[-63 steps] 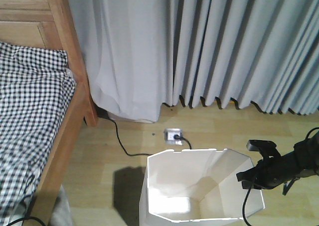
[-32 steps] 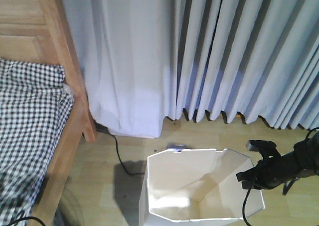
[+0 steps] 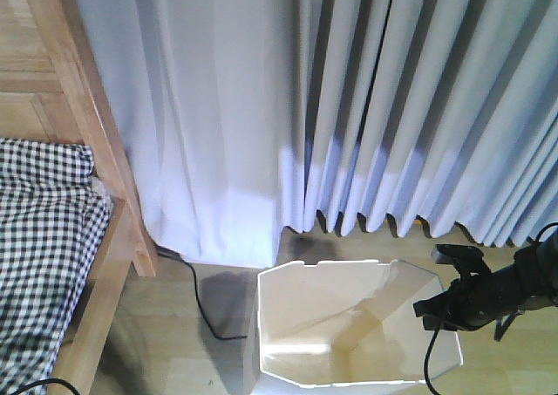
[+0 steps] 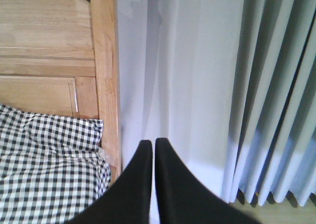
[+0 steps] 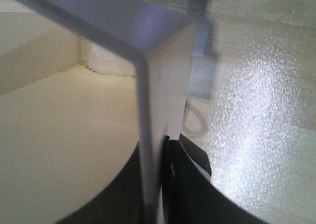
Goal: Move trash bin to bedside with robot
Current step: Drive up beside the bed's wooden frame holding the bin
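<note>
The white trash bin (image 3: 296,321) with its angular rim stands on the floor at the bottom middle of the front view. My right gripper (image 3: 429,312) is shut on the bin's right rim. In the right wrist view one finger is inside and one outside the thin wall (image 5: 153,85), at the gripper (image 5: 158,152). The bed's light wooden post (image 3: 83,125) and checked bedding (image 3: 44,229) lie to the left of the bin. My left gripper (image 4: 150,144) is shut and empty, held in the air facing the bed post (image 4: 103,61) and bedding (image 4: 49,169).
Pale grey curtains (image 3: 366,98) hang to the floor right behind the bin. A black cable (image 3: 202,303) trails on the wooden floor between the bed and the bin. Bare floor (image 5: 256,110) lies right of the bin.
The whole view has advanced toward the curtains and bed. The floor socket is now hidden behind the bin. The bin and right gripper keep the same place in the view.
</note>
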### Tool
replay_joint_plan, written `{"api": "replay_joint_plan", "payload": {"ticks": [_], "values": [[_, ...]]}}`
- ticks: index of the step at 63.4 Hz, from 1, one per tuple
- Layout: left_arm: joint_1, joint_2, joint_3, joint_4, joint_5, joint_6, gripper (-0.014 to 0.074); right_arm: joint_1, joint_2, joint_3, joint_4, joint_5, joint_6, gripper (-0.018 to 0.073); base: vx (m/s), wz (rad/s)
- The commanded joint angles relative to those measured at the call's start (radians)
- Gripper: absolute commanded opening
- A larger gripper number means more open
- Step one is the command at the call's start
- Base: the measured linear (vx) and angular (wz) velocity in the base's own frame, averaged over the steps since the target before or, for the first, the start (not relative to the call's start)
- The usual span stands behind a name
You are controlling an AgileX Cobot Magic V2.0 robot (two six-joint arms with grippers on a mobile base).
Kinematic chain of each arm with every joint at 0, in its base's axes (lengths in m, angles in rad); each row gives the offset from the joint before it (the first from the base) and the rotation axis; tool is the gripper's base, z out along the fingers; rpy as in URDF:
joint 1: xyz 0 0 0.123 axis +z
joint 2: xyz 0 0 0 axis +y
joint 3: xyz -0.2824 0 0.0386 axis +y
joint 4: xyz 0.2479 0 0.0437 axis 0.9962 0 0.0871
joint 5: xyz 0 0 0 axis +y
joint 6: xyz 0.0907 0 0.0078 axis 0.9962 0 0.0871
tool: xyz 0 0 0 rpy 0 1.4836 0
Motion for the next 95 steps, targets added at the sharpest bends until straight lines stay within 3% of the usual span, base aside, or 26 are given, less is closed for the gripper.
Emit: {"api": "replay_joint_plan", "payload": {"ticks": [1, 80, 88, 95], "values": [[-0.001, -0.013, 0.026, 0.0, -0.081, -0.002, -0.0006, -0.003, -0.066, -0.006, 0.026, 0.195, 0.008, -0.0007, 0.15, 0.01], [-0.001, -0.013, 0.026, 0.0, -0.081, -0.002, -0.0006, -0.003, -0.066, -0.006, 0.026, 0.194, 0.006, -0.0007, 0.04, 0.01], [-0.001, -0.013, 0.026, 0.0, -0.081, -0.002, -0.0006, -0.003, -0.058, -0.019, 0.065, 0.124, -0.007, -0.0007, 0.0, -0.01], [-0.001, -0.013, 0.026, 0.0, -0.081, -0.002, -0.0006, -0.001, -0.014, -0.08, 0.036, 0.065, 0.034, -0.0007, 0.0, -0.01]]}}
